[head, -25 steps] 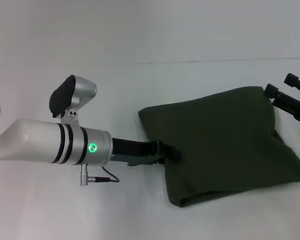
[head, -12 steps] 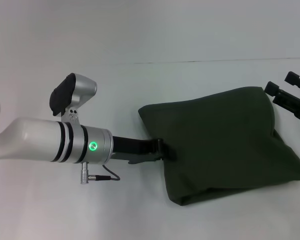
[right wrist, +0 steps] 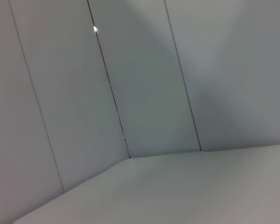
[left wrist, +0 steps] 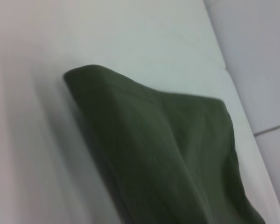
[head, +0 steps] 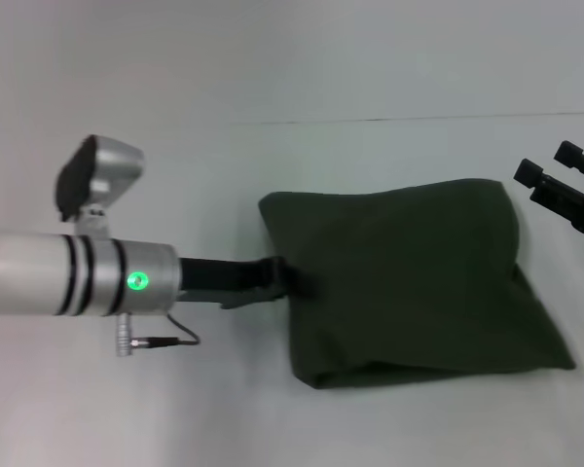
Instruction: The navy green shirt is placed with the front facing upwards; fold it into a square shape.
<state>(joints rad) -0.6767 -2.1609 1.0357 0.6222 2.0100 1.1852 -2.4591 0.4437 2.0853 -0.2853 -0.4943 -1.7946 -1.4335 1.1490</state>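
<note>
Gripping the folded navy green shirt (head: 409, 277) at its left edge, the left gripper (head: 290, 280) is partly hidden; right gripper (head: 565, 190) cut off, fingers apart, empty.

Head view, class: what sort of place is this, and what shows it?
Probably a robot test bench or lab: a plain white table, panelled walls behind it, and only a folded navy green shirt between the left gripper and right gripper.

The left pincer (head: 290, 282) has its fingertips hidden at the edge of the folded dark olive-green cotton shirt (head: 409, 272); the right pincer (head: 574, 195) is cut off by the head view's edge.
</note>
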